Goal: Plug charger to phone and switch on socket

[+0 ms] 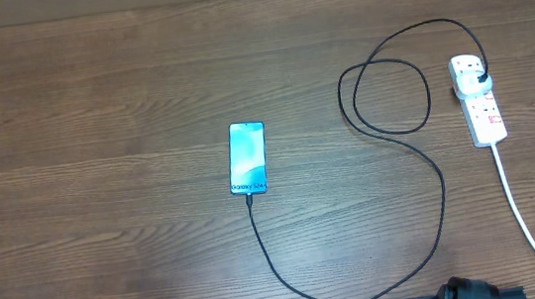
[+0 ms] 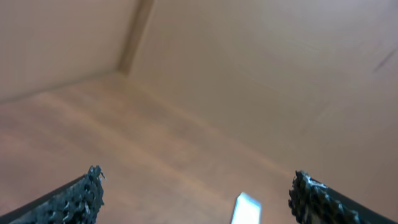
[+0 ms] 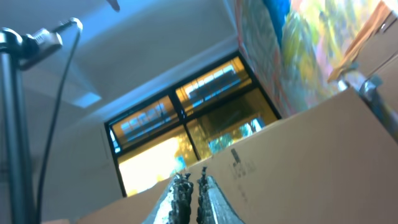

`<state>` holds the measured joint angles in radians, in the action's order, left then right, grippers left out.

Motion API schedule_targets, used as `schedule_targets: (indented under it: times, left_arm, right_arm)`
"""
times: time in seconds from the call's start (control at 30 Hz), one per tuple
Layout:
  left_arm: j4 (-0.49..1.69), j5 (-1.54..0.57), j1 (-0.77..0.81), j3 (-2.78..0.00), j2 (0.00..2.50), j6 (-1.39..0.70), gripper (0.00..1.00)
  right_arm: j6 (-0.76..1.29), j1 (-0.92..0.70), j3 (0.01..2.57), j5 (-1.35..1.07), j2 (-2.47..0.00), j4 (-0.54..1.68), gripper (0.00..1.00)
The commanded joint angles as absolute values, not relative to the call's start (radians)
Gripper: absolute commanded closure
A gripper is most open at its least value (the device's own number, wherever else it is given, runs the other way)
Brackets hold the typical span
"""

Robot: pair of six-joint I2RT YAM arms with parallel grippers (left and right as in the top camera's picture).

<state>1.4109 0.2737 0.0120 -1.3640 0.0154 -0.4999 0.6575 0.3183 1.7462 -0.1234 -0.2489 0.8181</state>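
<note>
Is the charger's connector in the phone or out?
In, apparently: overhead, the charger runs straight into the phone at its bottom edge.

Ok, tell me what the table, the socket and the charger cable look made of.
The table looks like wood or wood-look laminate, matte: brown grain in planks. The socket seems smooth white moulded plastic with red switches. The charger cable looks like flexible black rubber or plastic sheath: it lies in soft loops.

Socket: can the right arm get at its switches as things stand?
Probably yes: the socket lies uncovered on the right, only the charger plugged in at its far end. The right gripper, shut, points upward, though.
</note>
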Motion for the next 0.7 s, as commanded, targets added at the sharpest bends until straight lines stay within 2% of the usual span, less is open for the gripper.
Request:
schedule_targets:
  times: [0.0,0.3,0.37,0.67]
  left_arm:
    - [1.272,0.187,0.004,-1.227,0.004,-0.531,0.0]
    - [0.712,-0.01,0.004,-0.725,0.004,-0.527,0.0]
    - [0.506,-0.063,0.004,-0.542,0.004,-0.516,0.0]
    - [0.113,-0.078,0.004,-0.174,0.004,-0.415,0.0]
  right_arm:
    - [0.653,0.31,1.71,-0.052,-0.204,0.804,0.9]
    - [0.627,0.31,1.708,-0.007,-0.139,0.794,0.87]
    - [0.627,0.309,1.708,-0.001,-0.136,0.794,0.87]
    - [0.627,0.31,1.717,-0.001,-0.135,0.79,0.86]
